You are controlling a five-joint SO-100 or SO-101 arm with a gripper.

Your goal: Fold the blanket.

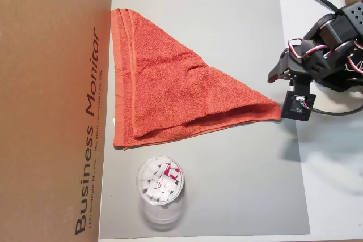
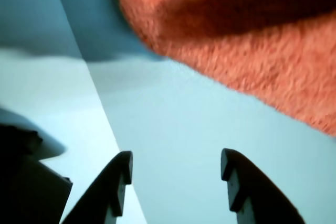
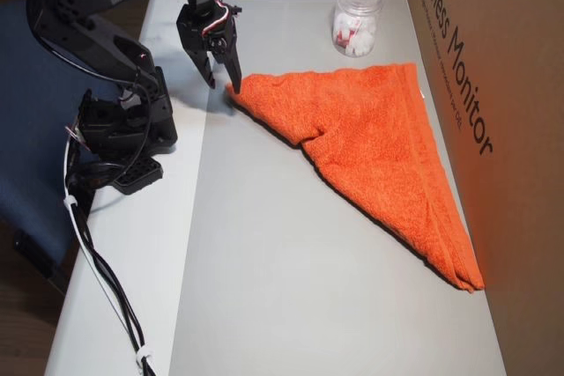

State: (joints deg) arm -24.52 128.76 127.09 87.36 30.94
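Observation:
The orange-red blanket (image 1: 170, 92) lies folded into a triangle on the grey mat (image 1: 227, 191). Its long hemmed edge runs along the cardboard box, and its point reaches the mat's edge near the arm. In the other overhead view the blanket (image 3: 370, 138) points at my gripper (image 3: 224, 85), which hovers just beside that point. The gripper (image 1: 282, 86) is open, with nothing between its fingers. In the wrist view the gripper (image 2: 177, 156) hangs over bare mat (image 2: 184, 119), and the blanket (image 2: 252, 35) fills the upper right, clear of the fingers.
A clear plastic tub (image 1: 160, 184) of small white pieces stands on the mat close to the blanket's corner, also in the other overhead view as the tub (image 3: 357, 15). A tall cardboard box (image 1: 51, 106) borders the mat. The arm's base (image 3: 123, 129) and cables sit on the white table (image 3: 123, 261).

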